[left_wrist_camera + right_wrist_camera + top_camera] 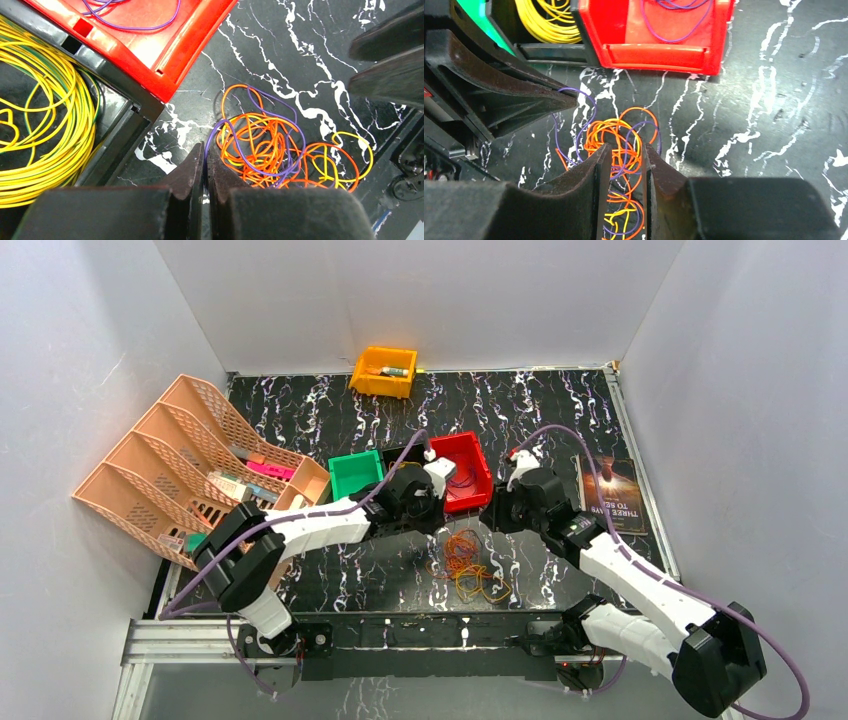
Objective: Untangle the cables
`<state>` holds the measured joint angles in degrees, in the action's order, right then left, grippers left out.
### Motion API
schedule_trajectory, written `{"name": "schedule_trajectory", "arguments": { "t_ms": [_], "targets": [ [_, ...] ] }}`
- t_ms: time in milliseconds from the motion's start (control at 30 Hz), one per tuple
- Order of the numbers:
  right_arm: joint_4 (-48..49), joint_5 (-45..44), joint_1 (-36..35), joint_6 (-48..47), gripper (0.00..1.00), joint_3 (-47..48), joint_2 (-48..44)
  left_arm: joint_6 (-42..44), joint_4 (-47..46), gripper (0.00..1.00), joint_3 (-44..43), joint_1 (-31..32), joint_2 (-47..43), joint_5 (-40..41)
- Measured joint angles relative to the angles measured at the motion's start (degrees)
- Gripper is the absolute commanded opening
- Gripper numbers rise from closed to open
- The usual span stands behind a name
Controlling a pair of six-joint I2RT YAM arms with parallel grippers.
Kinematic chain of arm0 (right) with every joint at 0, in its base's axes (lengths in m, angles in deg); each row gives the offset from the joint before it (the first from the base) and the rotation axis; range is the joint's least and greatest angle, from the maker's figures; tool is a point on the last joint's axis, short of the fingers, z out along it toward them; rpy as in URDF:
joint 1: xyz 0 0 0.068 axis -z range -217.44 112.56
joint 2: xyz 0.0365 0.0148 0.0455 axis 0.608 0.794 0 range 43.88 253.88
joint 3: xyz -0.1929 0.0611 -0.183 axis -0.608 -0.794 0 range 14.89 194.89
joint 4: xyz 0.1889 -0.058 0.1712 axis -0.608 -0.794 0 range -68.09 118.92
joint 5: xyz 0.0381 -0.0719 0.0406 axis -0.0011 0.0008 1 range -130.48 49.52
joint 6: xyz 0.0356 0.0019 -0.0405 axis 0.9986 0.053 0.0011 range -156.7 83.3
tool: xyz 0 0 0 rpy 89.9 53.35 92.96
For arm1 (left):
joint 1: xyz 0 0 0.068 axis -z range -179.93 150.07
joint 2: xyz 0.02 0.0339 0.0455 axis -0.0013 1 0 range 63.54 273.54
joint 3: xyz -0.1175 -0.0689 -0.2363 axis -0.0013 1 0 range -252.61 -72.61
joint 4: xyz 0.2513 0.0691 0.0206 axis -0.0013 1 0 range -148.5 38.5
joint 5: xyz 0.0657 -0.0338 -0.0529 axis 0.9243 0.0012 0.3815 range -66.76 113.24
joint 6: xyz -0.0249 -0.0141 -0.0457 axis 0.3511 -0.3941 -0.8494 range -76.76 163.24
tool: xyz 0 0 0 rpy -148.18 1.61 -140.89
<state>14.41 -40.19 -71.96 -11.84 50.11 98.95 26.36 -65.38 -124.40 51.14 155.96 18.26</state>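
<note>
Orange, purple and yellow cables [470, 565] in one loose tangle on the marbled table [560, 430], just on the near side of the red bin [654, 52] and not touching it. Clenched tight at the edge of the tangle nearest the red bin's left corner, the left gripper [205, 152], a purple loop meeting its tips; impossible to tell whether pinched. Over the heap on the red bin's near side, the right gripper [625, 150] with fingers partly parted, orange strands showing in the gap, no clear grasp. Inside the red bin, a purple cable [672, 41]. Against the red bin's left side, a black bin [120, 145] holding a yellow coil [60, 100]; left again, a green bin [355, 475].
</note>
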Motion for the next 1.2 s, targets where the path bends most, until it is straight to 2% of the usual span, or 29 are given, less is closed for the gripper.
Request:
{"name": "schedule_trajectory", "arguments": {
  "t_ms": [233, 333, 633, 800, 1200],
  "targets": [
    [8.09, 7.72, 0.0, -1.05, 0.39, -4.31, 0.02, 1.31, 3.41, 0.0, -2.27, -0.02, -3.74, -1.95],
    [12.13, 10.29, 0.0, -0.5, 0.44, -5.7, 0.5, 1.29, 4.02, 0.0, -2.71, -0.02, -5.79, -2.45],
    [24.52, 14.8, 0.0, 5.22, 0.5, -7.5, 5.31, 1.27, 6.19, 0.0, -3.5, -0.02, -8.22, -2.64],
    [27.61, 16.57, 0.0, 6.47, 0.54, -7.58, 7.93, 1.01, 7.45, 0.0, -3.5, -0.02, -8.39, -2.49],
    [31.43, 15.78, -1.09, 6.91, 0.5, -8.15, 12.9, -1.07, 9.38, 0.0, -6.23, -0.02, -9.64, -1.88]
  ]
}}
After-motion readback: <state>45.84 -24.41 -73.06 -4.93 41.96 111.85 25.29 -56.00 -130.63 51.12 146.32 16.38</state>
